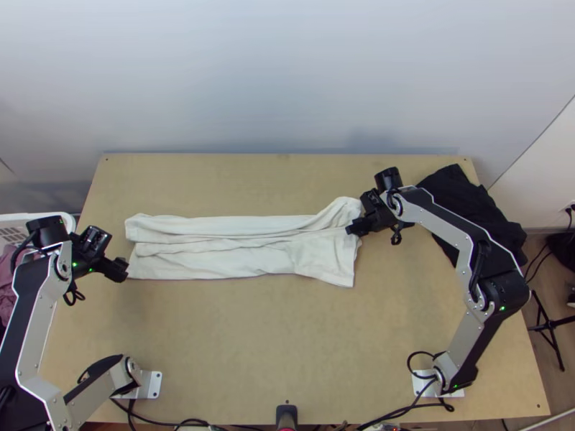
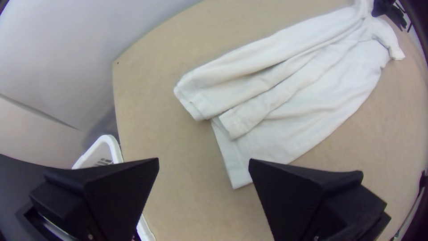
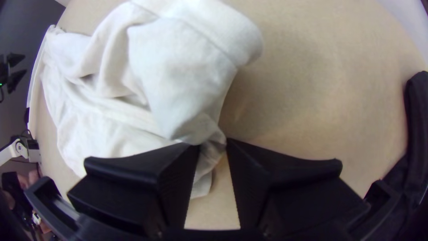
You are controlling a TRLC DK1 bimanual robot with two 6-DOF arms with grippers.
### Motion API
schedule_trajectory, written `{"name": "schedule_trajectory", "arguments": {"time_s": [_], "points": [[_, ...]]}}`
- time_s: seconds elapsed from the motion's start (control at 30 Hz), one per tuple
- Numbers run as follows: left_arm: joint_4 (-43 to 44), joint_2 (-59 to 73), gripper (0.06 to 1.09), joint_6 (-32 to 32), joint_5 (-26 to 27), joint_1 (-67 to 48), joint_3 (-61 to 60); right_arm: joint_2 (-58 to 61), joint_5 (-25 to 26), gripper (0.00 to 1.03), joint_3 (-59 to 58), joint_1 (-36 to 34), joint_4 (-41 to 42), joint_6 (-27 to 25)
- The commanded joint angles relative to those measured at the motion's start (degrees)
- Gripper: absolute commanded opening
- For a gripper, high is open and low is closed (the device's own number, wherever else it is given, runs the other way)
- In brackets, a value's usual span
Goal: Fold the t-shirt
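The white t-shirt [image 1: 237, 266] lies folded into a long, creased strip across the bench [image 1: 287, 345], between its left and right edges. At its right end, the right gripper [image 1: 354, 230] is clamped on a bunched bit of fabric. The left gripper [image 1: 121, 271], fingers apart, hangs just beside the other end. Black cloth [image 1: 460, 205] sits at the far right corner.

Beside the table [image 1: 237, 345], matt, smooth wood, the basket [image 1: 14, 231] seems plastic; on it, the shirt [image 1: 237, 248] is wrinkled cloth.
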Motion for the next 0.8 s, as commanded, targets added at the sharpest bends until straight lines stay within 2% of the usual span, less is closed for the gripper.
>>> {"name": "schedule_trajectory", "arguments": {"time_s": [0.0, 0.17, 0.47, 0.57, 0.67, 0.77], "points": [[0.15, 0.11, 1.04, 0.62, -0.07, 0.39, -0.46, 0.42, 0.18, 0.15, -0.98, 0.23, 1.98, -0.24], [0.15, 0.29, 1.04, 1.06, 0.02, 0.13, -0.29, -1.07, 0.18, 0.04, -1.06, 0.32, 1.98, -0.59], [0.15, 4.15, 1.04, 2.03, 0.55, -1.54, 0.85, -5.56, 0.09, 0.03, 0.08, 1.64, 1.63, -0.85], [0.06, 5.38, 1.03, 7.21, 3.71, -2.42, -1.17, -6.96, 0.09, 0.03, 0.61, 2.16, 1.19, -0.50], [0.68, 6.18, 1.03, 13.98, 3.98, -4.44, -3.54, -7.67, 0.09, 0.03, 0.87, 2.51, 1.19, -0.33], [-1.17, 9.34, 1.00, 15.21, 6.35, -4.18, -0.55, -8.19, 0.09, 0.03, 0.78, 2.43, 1.10, -0.24]]}}
